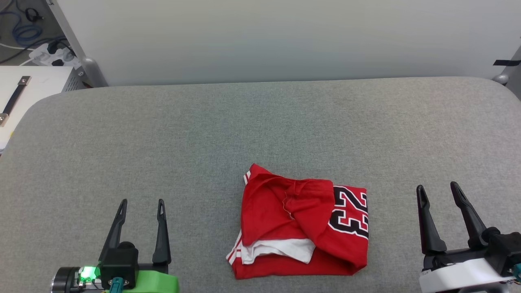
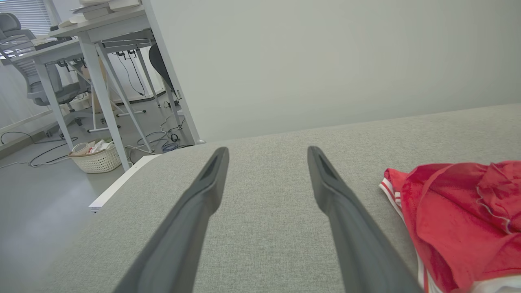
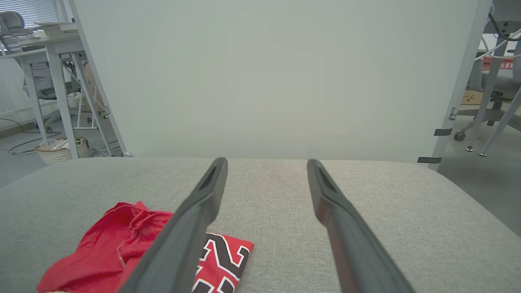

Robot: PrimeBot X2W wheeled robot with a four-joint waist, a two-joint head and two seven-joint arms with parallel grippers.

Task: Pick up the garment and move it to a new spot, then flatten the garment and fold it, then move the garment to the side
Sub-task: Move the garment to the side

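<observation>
The garment (image 1: 301,221), a pair of red sports shorts, lies crumpled in a rough bundle at the front middle of the grey padded table (image 1: 244,130). Its black "23" shows on the right side and a white part peeks out low on the left. My left gripper (image 1: 142,202) stands open at the lower left, well apart from the cloth. At the lower right my right gripper (image 1: 437,187) is open too, a short way off the shorts' right edge. The left wrist view has the garment (image 2: 460,219) to the right of its fingers; the garment (image 3: 118,252) sits left in the right wrist view.
A pale panel (image 1: 285,36) rises behind the table's far edge. Beyond the table's left end stand a white cabinet (image 1: 24,93) with a black handle, a power strip (image 1: 53,55) and cables. Desks (image 2: 81,40), a chair and a basket (image 2: 95,156) stand on the floor to the left.
</observation>
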